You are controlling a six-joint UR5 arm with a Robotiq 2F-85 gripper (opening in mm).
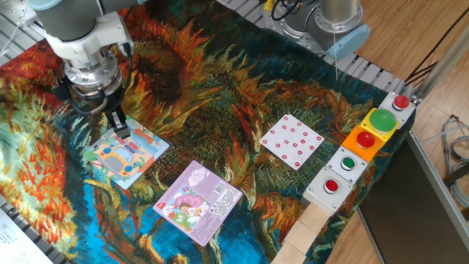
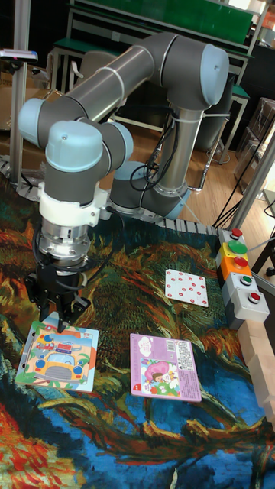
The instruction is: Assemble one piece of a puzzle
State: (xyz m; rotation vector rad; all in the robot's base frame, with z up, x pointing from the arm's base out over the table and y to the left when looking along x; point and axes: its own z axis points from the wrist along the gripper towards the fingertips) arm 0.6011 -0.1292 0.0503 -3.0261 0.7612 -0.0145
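The claw (image 2: 58, 313) is hanging straight down from the grey arm over the far corner of the bus puzzle (image 2: 59, 356), its dark fingers (image 1: 116, 121) pointing at the board's top edge. In the tall fixed view the fingertips are standing slightly apart, a narrow gap between them, and a light-blue puzzle piece is showing in that gap, pinched between them. The tips are sitting at or just above the board, and contact cannot be confirmed from either view.

The bus puzzle, pale blue and green with an orange vehicle, is lying flat on the sunflower-patterned cloth (image 1: 220, 88) covering the counter, directly beneath the claw and stretching toward the camera from it. Its picture is looking nearly whole; any empty slot is hidden under the fingers.

Just beside it, to the right in the tall view, the pink-purple puzzle (image 2: 163, 366) is lying flat. Well apart from the claw are the white card with red dots (image 1: 292, 141) and a row of button boxes (image 1: 363, 143).

Judging by this, the placing seems to be under way or just finishing at that corner; pressing the piece flush and lifting clear probably remain.
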